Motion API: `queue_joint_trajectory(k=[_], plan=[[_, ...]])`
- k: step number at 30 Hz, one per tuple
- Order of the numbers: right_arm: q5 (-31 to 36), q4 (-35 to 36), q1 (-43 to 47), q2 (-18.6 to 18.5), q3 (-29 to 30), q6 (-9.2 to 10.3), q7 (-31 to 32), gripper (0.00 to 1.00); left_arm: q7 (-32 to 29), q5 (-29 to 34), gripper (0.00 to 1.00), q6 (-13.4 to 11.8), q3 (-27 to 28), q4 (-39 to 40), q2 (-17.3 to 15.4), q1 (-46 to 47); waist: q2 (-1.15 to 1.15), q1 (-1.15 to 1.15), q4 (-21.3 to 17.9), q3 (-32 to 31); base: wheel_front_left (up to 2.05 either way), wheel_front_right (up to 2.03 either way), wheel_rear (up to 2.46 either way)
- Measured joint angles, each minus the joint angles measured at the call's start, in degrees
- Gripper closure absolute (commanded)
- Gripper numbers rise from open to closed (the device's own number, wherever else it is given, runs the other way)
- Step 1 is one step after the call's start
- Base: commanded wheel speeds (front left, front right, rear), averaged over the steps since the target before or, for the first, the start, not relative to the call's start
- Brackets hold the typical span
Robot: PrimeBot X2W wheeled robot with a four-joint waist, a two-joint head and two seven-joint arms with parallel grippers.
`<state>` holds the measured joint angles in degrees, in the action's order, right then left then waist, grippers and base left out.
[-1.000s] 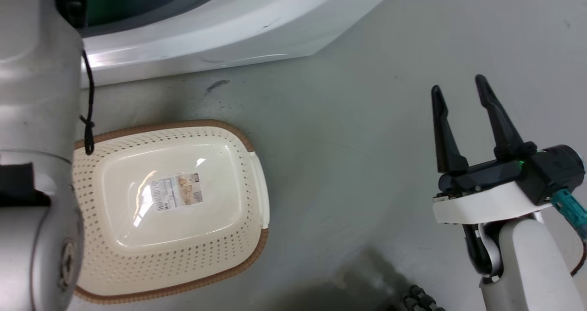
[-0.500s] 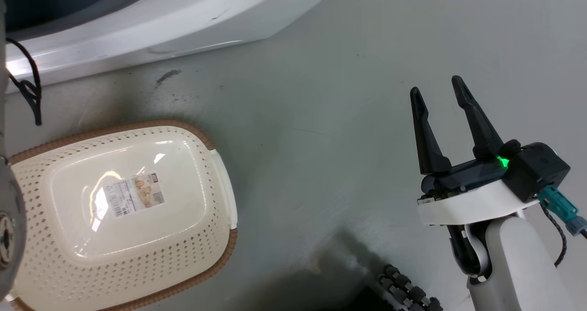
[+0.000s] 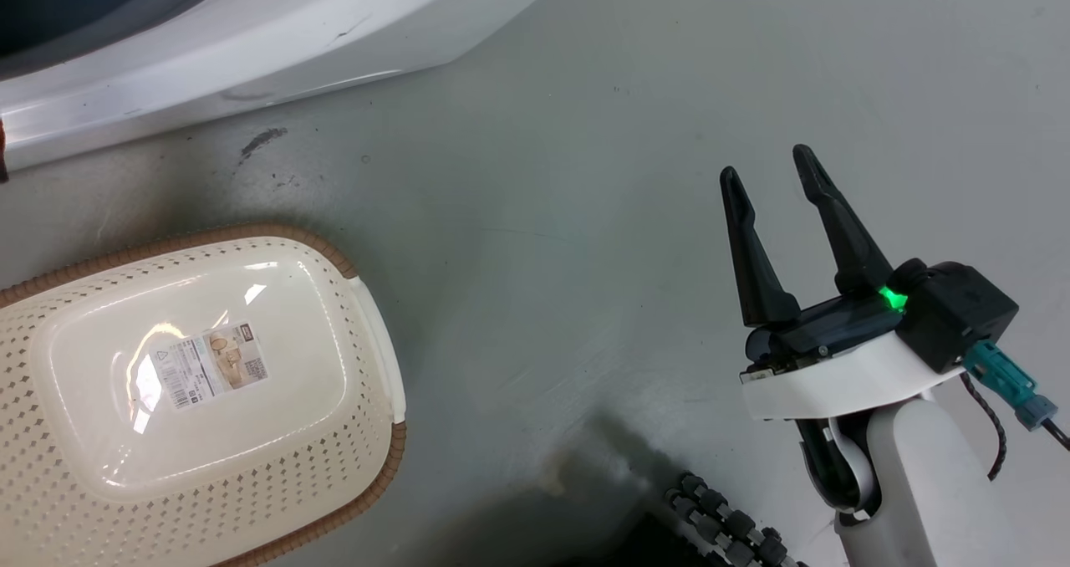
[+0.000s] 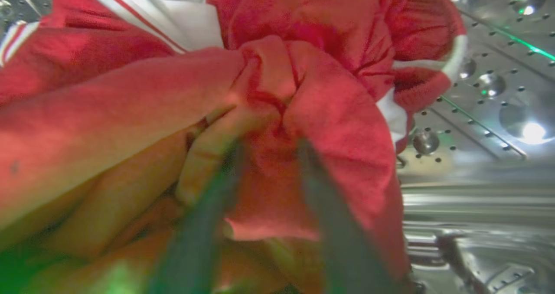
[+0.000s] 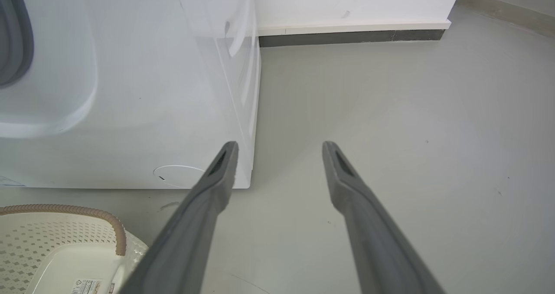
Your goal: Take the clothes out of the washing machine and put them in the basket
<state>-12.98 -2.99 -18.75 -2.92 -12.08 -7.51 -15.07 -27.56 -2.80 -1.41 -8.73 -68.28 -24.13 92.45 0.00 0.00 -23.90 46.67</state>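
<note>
Head cam shift; L gripper (image 4: 269, 147) closing on clothes (image 4: 130, 107) in drum (image 4: 481, 107)

On my head view, the cream-white perforated plastic basket (image 3: 359, 433) sits on the grey floor (image 3: 585, 174) at lower left, just before the large white front-loading washing machine (image 3: 251, 40) behind it. My right hand (image 3: 766, 162) hangs over the floor to the right, well apart from both. Inside the machine's perforated steel drum (image 4: 477, 90) lie the red-and-white fabric clothes (image 4: 303, 25), one fold between my closing left hand (image 4: 269, 151) fingers.
</note>
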Motion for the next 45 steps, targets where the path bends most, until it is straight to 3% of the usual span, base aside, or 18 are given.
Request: queue_joint_trajectory(k=[5, 11, 20, 35, 38, 45], plan=[[-0.5, -0.4, 0.0, 0.0, -0.7, 0.00, 0.0, 0.00, -0.7, -0.4, 1.00, -1.1, 0.0, 1.4, -0.4, -0.9, 0.00, 0.00, -0.4, -0.3, 0.00, 0.00, 0.00], [-0.5, -1.1, -0.1, 0.0, 0.1, 0.00, 0.0, 0.00, 4.3, -1.2, 1.00, -1.5, -0.1, 4.7, 0.3, -5.3, 0.00, 0.00, -0.1, -2.0, 0.00, 0.00, 0.00], [1.7, -1.9, 0.4, 0.0, 2.6, 0.00, 0.0, 0.00, 17.8, -4.4, 1.00, -2.1, 1.2, 7.9, 3.0, -14.7, 0.00, 0.00, 2.8, -7.4, 0.00, 0.00, 0.00], [5.6, -4.2, 7.2, 0.0, 6.8, 0.00, 0.0, 0.00, 41.5, -8.5, 1.00, 0.7, 2.1, 7.2, 7.7, -27.2, 0.00, -0.01, 8.6, -21.6, 0.00, 0.00, 0.00], [6.2, -4.4, 8.6, 0.0, 7.6, 0.00, 0.0, 0.00, 42.4, -8.6, 1.00, 0.6, 2.3, 9.7, 8.9, -29.9, 0.00, -0.01, 9.6, -24.6, 0.00, 0.00, 0.00], [6.9, -4.8, 11.3, 0.0, 8.6, 0.00, 0.0, 0.00, 42.6, -9.4, 1.00, 0.6, 6.2, 25.5, 9.5, -40.8, 0.00, -0.02, 11.6, -30.6, 0.00, 0.00, 0.00]])
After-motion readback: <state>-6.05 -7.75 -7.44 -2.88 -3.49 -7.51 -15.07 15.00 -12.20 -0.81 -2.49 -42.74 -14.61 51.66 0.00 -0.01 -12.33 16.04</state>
